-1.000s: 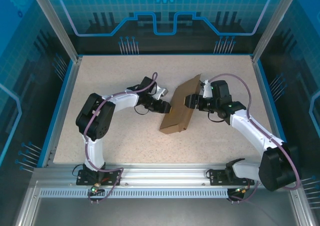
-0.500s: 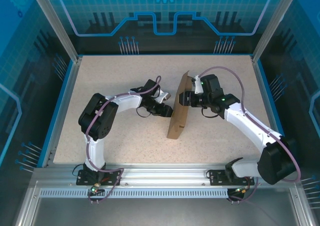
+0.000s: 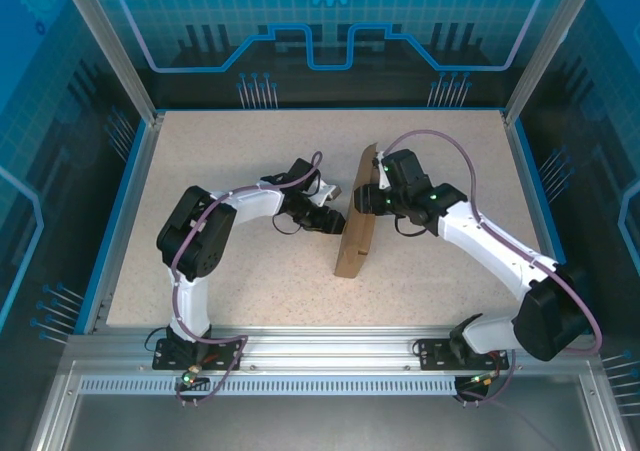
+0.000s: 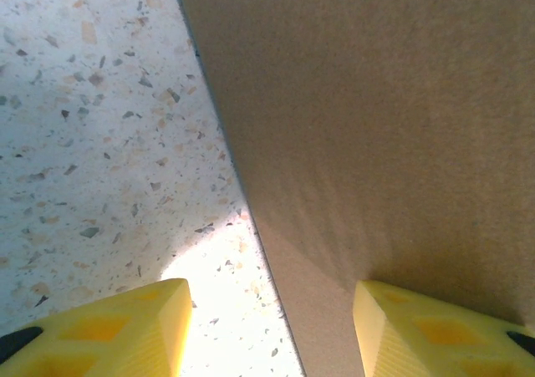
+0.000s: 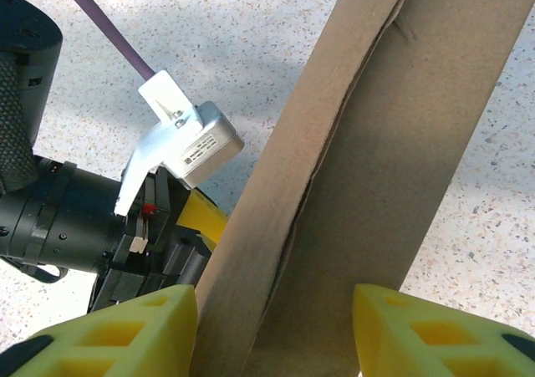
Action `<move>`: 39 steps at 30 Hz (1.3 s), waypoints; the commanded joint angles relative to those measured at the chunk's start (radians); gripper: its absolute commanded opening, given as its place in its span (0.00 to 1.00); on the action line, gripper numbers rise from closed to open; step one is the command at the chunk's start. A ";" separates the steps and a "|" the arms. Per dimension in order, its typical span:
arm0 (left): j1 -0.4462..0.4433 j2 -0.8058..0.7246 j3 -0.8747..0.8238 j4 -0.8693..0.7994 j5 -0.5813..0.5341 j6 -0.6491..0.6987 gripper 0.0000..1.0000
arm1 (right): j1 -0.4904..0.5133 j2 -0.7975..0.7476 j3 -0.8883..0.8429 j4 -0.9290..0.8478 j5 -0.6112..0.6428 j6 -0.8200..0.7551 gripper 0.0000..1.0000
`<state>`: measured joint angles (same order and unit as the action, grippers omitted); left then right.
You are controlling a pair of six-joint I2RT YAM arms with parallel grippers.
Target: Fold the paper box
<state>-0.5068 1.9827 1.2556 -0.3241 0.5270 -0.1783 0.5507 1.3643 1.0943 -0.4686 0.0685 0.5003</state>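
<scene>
Top external is giving me the two arm bases [image 3: 195, 349] at the near edge of the speckled table [image 3: 217, 296], with both arms [image 3: 250, 199] reaching inward toward the middle. Between them the paper box [image 3: 355, 239] is standing on one long edge, a flat brown slab tilted a little, running from near to far. The left gripper [image 3: 335, 221] is coming in against the box's left face low down, and the right gripper [image 3: 366, 199] is sitting at its upper edge, slightly farther back. On the left wrist I am seeing the yellow fingers [image 4: 117, 331] standing apart with table and cardboard between them. The box's bottom edge is running through that gap, though I cannot tell whether the right-hand finger is actually touching the cardboard. Those jaws are standing open and clamping nothing. On the right wrist the yellow pads [image 5: 418, 335] are straddling the box's folded edge, with cardboard filling the whole gap from pad to pad, and those jaws are still closing on the box. Beyond the cardboard, the left gripper's black body and white camera mount [image 5: 180, 139] are showing against the table.
</scene>
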 commanded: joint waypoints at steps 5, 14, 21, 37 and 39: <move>-0.008 -0.071 0.018 0.010 -0.055 0.006 0.56 | 0.063 0.054 0.041 -0.128 0.052 -0.009 0.51; -0.002 -0.113 -0.002 0.013 -0.086 0.006 0.58 | 0.102 0.087 0.102 -0.143 0.094 -0.004 0.39; -0.002 -0.158 -0.026 0.027 -0.111 -0.003 0.58 | 0.106 0.098 0.115 -0.131 0.094 0.019 0.22; -0.021 -0.625 -0.411 0.291 -0.288 -0.166 0.65 | 0.105 0.087 0.027 -0.062 0.096 0.078 0.15; -0.044 -0.677 -0.447 0.305 -0.304 -0.180 0.65 | 0.105 0.088 0.020 -0.059 0.100 0.077 0.15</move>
<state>-0.5240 1.3605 0.8513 -0.0971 0.2615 -0.3077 0.6426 1.4345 1.1587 -0.4549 0.1528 0.5808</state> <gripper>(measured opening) 0.649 0.153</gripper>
